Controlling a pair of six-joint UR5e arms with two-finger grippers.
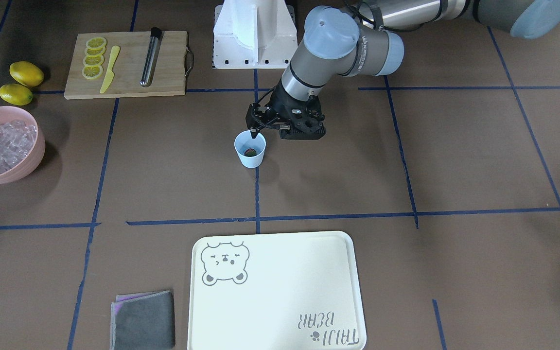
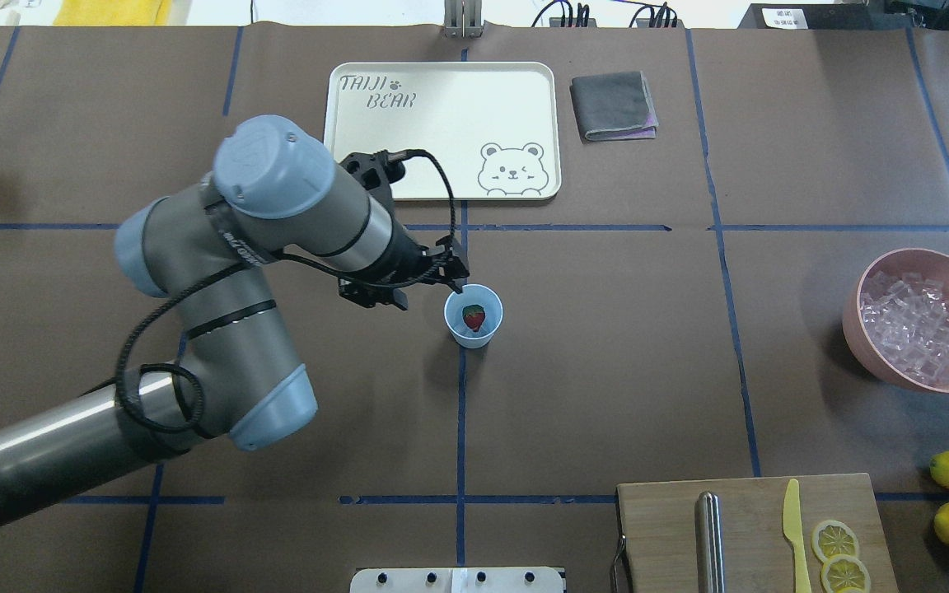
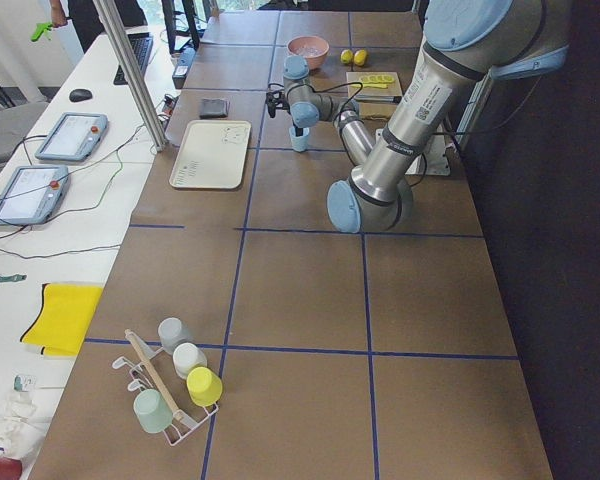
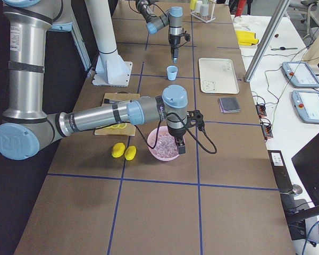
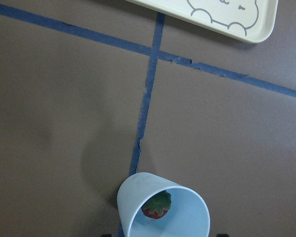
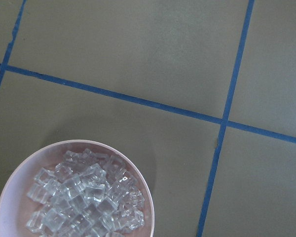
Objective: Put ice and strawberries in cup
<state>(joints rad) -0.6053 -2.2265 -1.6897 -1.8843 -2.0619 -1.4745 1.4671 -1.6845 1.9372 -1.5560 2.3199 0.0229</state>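
Our left tool [image 1: 256, 130] hung released just above the cup [image 1: 250, 154], the strawberry [image 2: 474, 316] lying inside; far from the cup, over the ice [image 6: 84, 197], our right tool's grip we couldn't tell.

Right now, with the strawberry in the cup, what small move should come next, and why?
Probably lower the right gripper into the pink bowl to take some ice. The cup holds only the strawberry, the ice all lies in the bowl, and the right gripper hangs well above it.
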